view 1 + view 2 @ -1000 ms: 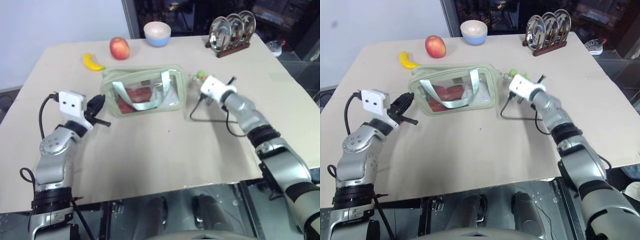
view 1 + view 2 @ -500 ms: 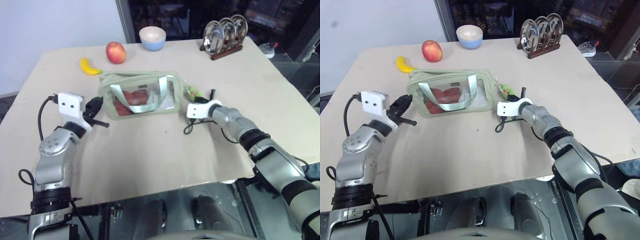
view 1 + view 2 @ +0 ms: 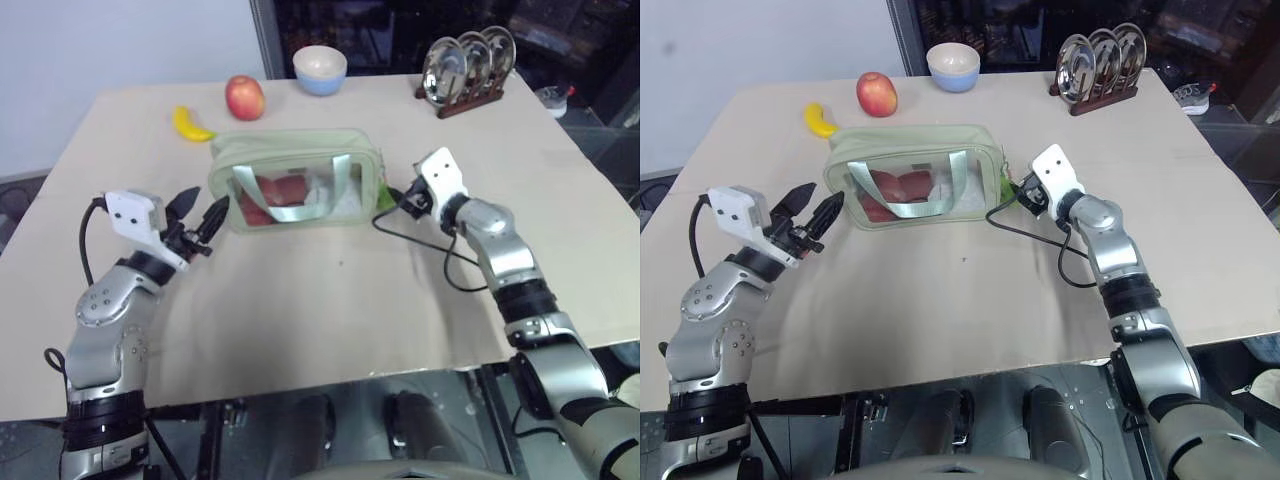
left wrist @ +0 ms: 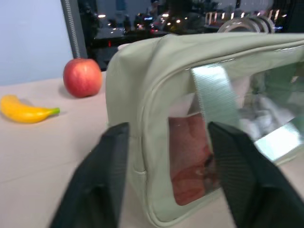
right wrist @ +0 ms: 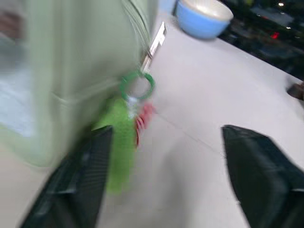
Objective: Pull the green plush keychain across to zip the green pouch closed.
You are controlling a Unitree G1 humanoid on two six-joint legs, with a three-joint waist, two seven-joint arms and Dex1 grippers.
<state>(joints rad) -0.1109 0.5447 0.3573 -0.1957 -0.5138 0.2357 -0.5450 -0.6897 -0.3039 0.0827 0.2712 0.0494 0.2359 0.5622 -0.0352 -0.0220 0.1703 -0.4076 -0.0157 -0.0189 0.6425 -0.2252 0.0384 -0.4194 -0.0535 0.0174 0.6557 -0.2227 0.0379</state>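
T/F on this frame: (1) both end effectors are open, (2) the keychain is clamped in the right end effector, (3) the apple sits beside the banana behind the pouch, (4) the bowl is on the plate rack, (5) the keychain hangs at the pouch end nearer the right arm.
1. True: the left end effector and right end effector both stand open.
2. False: the keychain hangs free from its ring.
3. True: apple, banana, pouch.
4. False: the bowl stands on the table, apart from the plate rack.
5. True.
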